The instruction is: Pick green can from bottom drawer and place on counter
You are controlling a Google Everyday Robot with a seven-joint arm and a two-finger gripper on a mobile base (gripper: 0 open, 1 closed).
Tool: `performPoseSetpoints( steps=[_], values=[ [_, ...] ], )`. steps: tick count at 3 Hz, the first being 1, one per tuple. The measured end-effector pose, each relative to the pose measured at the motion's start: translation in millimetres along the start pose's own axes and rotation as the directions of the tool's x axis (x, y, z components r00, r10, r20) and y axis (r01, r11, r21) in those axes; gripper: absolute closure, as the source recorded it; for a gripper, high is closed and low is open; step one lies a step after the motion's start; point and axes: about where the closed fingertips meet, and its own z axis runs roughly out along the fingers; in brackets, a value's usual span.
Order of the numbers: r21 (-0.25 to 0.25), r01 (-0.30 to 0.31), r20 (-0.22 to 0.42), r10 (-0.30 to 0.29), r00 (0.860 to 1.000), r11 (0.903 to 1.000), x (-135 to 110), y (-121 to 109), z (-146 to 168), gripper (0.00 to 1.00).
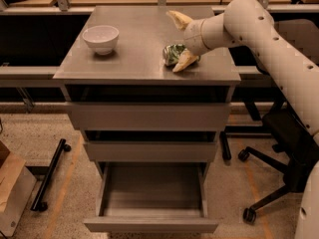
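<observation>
Green can (172, 53): resting on grey counter (134, 39), markings unreadable
Gripper (173, 41): right there, fingers spread wide
Bottom drawer (150, 226): open

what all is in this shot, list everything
green can: 1, green and silver, right side of the counter, between the gripper's fingers
bowl: 1, white, left side of the counter
counter: 1, grey, top of the cabinet
bottom drawer: 1, grey, pulled open
upper drawers: 2, grey, shut
office chair: 1, black, floor at right
cardboard box: 1, brown, floor at lower left
arm: 1, white, reaching in from the right
gripper: 1, cream, open over the can
</observation>
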Motion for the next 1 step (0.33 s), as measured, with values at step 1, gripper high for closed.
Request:
performPoseSetpoints(
  steps=[1],
  values=[
    [0.0, 0.0, 0.0, 0.0, 1.0, 1.0, -1.4, -4.5, -2.8, 0.0]
  ],
)
